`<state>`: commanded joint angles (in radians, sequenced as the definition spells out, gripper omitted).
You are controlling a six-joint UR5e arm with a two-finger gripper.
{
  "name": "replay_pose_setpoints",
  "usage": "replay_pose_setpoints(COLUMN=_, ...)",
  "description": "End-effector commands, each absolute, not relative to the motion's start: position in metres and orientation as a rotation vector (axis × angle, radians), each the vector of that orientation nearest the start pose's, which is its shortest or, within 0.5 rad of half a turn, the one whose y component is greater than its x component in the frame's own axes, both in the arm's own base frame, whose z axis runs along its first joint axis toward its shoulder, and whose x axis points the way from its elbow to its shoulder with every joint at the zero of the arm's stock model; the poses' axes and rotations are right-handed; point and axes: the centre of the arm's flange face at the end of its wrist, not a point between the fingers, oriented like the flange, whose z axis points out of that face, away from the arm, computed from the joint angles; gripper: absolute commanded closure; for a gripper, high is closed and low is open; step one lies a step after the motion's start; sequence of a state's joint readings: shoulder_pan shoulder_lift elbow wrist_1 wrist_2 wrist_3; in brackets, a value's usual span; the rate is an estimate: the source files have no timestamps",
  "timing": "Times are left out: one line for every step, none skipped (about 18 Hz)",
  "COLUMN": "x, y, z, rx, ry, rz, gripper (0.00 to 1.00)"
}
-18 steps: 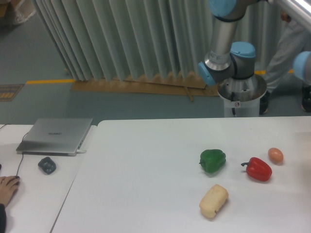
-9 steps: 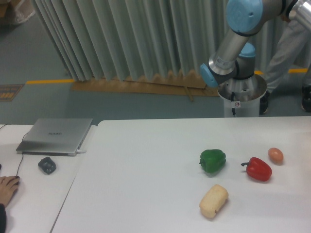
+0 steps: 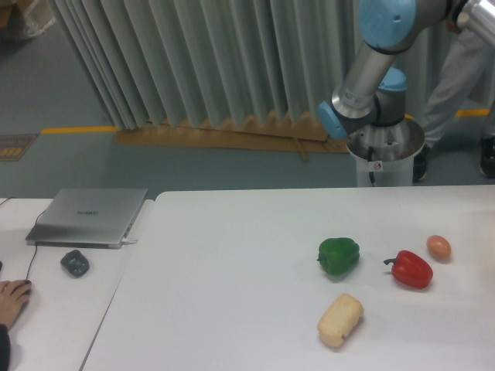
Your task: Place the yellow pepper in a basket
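The fingers are out of the frame, so whether they are spread or clenched, and whether they hold anything, cannot be told. Only part of the arm [image 3: 371, 69] shows: a grey link with blue joint caps slanting up from its base [image 3: 384, 154] behind the far edge of the table [image 3: 232, 255] toward the top right corner of the view.

No yellow pepper and no basket show anywhere in this view.

On the white table, toward its right side, lie four things. A green pepper [image 3: 339, 256] sits nearest the middle. To its right, apart from it, lies a red pepper [image 3: 411, 269] with its stem pointing left. Just beyond the red pepper, near the right edge, rests a small orange-brown egg-shaped thing [image 3: 438, 247], close to but not touching it. Nearer the front edge, below the green pepper, lies a pale beige bread-like lump [image 3: 340, 319].

On a second table to the left rest a closed grey laptop [image 3: 89, 216], a dark mouse [image 3: 75, 263] in front of it, and a person's hand [image 3: 11, 301] at the left edge.
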<state>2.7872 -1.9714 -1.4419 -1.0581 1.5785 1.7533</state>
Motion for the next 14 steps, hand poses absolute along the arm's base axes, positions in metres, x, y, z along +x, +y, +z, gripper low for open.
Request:
replay_pose_setpoints(x=-0.567, y=0.353, z=0.380, rx=-2.989, ry=0.830, rz=0.338, gripper=0.00)
replay_pose_setpoints(x=-0.556, y=0.354, z=0.384, rx=-2.962, ry=0.837, rz=0.293, gripper=0.00)
replay_pose_setpoints(x=-0.543, y=0.355, z=0.393, rx=-2.944, ry=0.849, rz=0.263, gripper=0.00)
replay_pose_setpoints(x=-0.521, y=0.359, z=0.408, rx=-2.934, ry=0.889, rz=0.223, gripper=0.00)
replay_pose_setpoints(x=-0.499, y=0.372, z=0.412, rx=-2.926, ry=0.951, rz=0.162, gripper=0.00)
replay_pose_setpoints(x=-0.486, y=0.376, z=0.421, rx=-2.920, ry=0.997, rz=0.144, gripper=0.00)
replay_pose_setpoints(x=-0.478, y=0.378, z=0.423, rx=-2.927, ry=1.053, rz=0.106, gripper=0.00)
replay_pose_setpoints(x=-0.472, y=0.381, z=0.423, rx=-2.939, ry=1.112, rz=0.076, gripper=0.00)
replay_pose_setpoints(x=-0.466, y=0.386, z=0.423, rx=-2.945, ry=1.163, rz=0.055, gripper=0.00)
replay_pose_setpoints(x=-0.460, y=0.392, z=0.425, rx=-2.941, ry=1.206, rz=0.062, gripper=0.00)
replay_pose_setpoints(x=-0.459, y=0.395, z=0.425, rx=-2.936, ry=1.212, rz=0.067, gripper=0.00)
replay_pose_setpoints(x=-0.459, y=0.398, z=0.425, rx=-2.939, ry=1.208, rz=0.070, gripper=0.00)
replay_pose_setpoints(x=-0.457, y=0.401, z=0.427, rx=-2.937, ry=1.212, rz=0.075, gripper=0.00)
replay_pose_setpoints(x=-0.457, y=0.401, z=0.427, rx=-2.935, ry=1.217, rz=0.078, gripper=0.00)
